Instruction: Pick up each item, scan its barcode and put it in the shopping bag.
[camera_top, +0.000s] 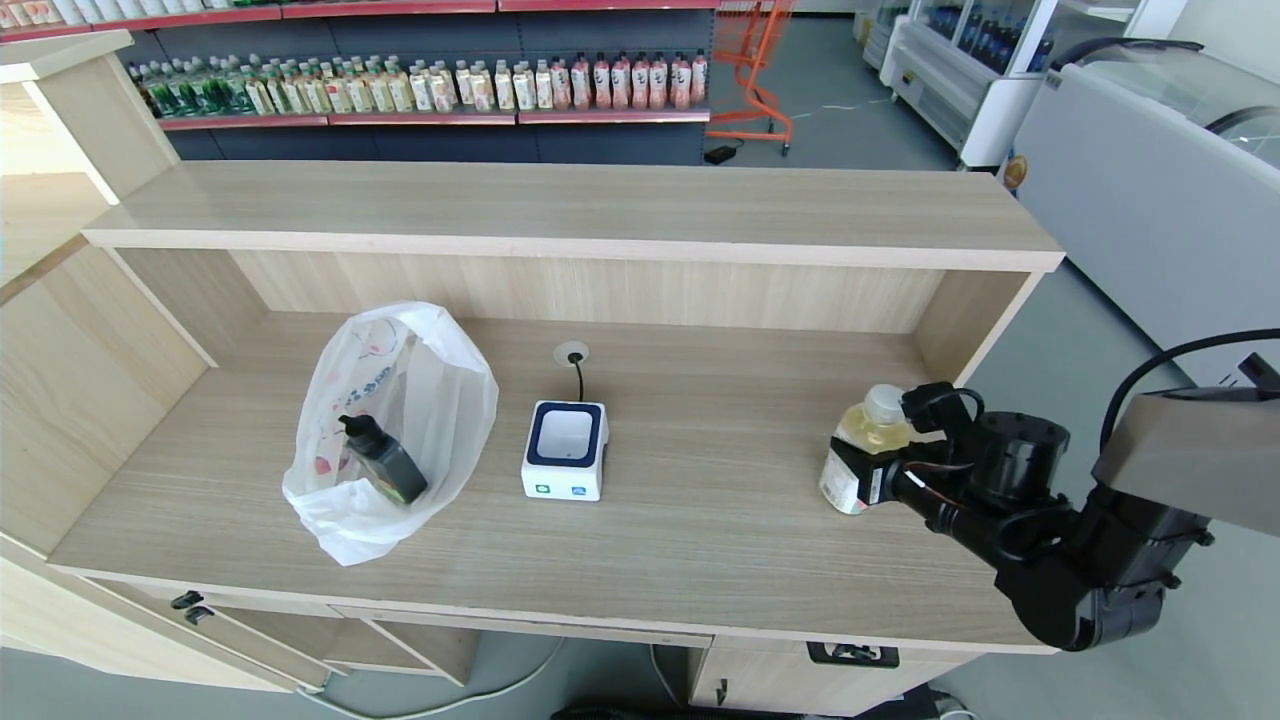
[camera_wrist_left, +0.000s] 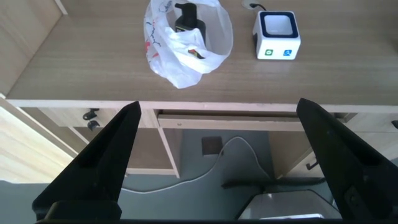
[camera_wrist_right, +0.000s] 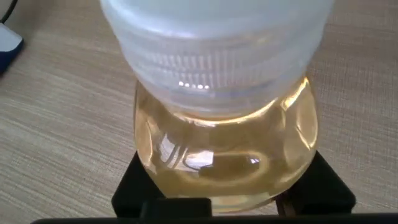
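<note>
the left gripper (camera_wrist_left: 217, 162) hangs out in front of the light wooden counter (camera_top: 720, 520), higher than its top, its two black fingers spread wide and holding nothing. at the left of the counter sits a thin white plastic shopping bag (camera_top: 400, 400) with its mouth open, and a dark bottle with a black pump top (camera_top: 385, 462) leans inside it. near the middle stands the small white box scanner with a dark blue frame round its window (camera_top: 565, 450), its cable running to a hole behind. well to the right, a clear plastic bottle of yellow liquid with a white screw cap (camera_top: 873, 425) stands upright on the counter, and the right gripper (camera_top: 862, 470) is clenched on its labelled body from the side.

the bottle looks full, so fairly heavy for its size, with smooth walls that may give and slip under a squeeze. a hold low on the labelled middle, as here, seems sound; the label must be turned to face the scanner window.
</note>
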